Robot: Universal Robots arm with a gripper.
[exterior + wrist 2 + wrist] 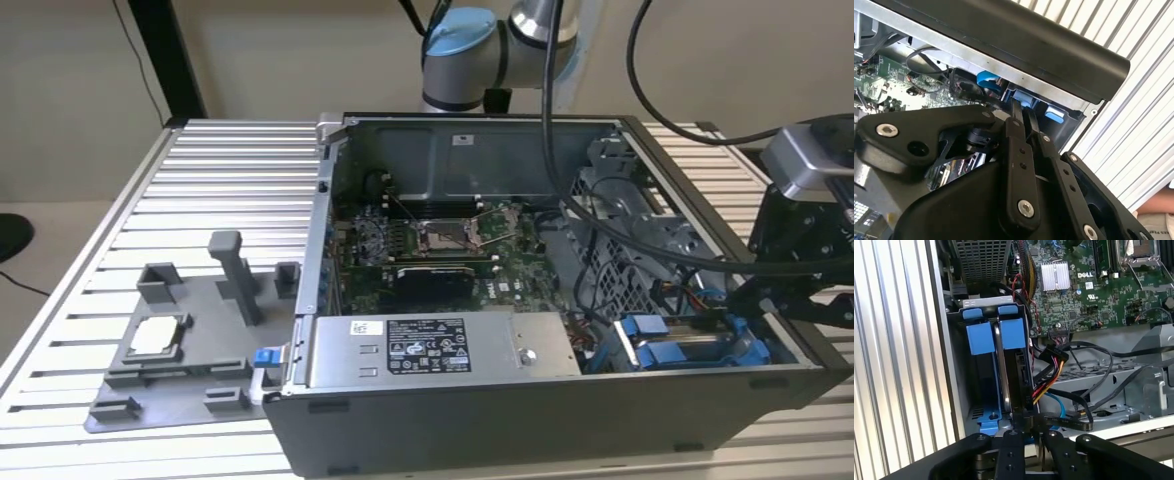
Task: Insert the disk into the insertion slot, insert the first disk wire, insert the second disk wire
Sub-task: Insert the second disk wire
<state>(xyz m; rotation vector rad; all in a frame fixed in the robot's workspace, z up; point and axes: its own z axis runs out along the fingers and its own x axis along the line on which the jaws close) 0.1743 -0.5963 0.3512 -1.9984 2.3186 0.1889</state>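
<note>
The disk [999,375] stands on edge in the insertion slot [974,390] of the open computer case, its blue carrier tab [1014,333] beside a second blue tab [978,337]. My gripper [1028,422] is shut, its black fingertips right at the near end of the disk. Nothing shows between them in the second wrist view either [1020,112]. A black plug with red, yellow and orange wires [1053,360] hangs loose beside the disk. A blue cable [1058,403] with a flat black plug [1066,421] lies just past the fingertips. In the exterior view the gripper [747,305] reaches into the case's corner by the blue tabs [647,328].
The grey labelled power-supply box [441,345] sits along the case's near wall, the motherboard [434,240] behind it. Black arm cables [587,215] drape over the case. A grey fixture [187,340] lies on the slatted table at the exterior view's left.
</note>
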